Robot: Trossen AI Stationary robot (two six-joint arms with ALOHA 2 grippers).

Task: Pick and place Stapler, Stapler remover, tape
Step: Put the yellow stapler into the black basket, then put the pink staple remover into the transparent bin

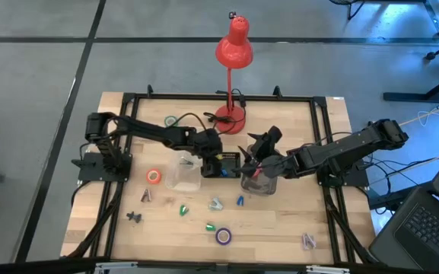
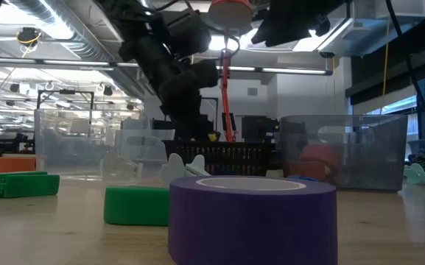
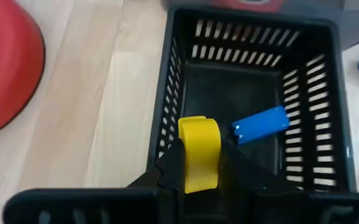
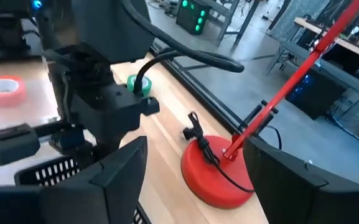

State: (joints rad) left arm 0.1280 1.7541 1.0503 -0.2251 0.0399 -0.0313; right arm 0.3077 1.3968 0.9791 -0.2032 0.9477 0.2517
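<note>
from above, we see the left end effector (image 1: 213,144) over the black basket (image 1: 228,165), and the right end effector (image 1: 263,148) partly open, waiting beside it. from the left wrist, it grips a yellow stapler (image 3: 199,152) (long way pointing into the basket), right above a blue one (image 3: 260,123).

stapler (image 3: 261,124) in basket (image 3: 332,112) (lamp (image 1: 232,53) behind)

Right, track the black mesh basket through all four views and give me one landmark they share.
High view: black mesh basket at table centre, under the left claw.
Low view: mid-picture, behind the purple tape roll, basket at.
Left wrist view: fills about half the frame, a blue item inside it.
Right wrist view: only a corner, at the lower left edge.
Shared landmark: the red lamp.
</note>
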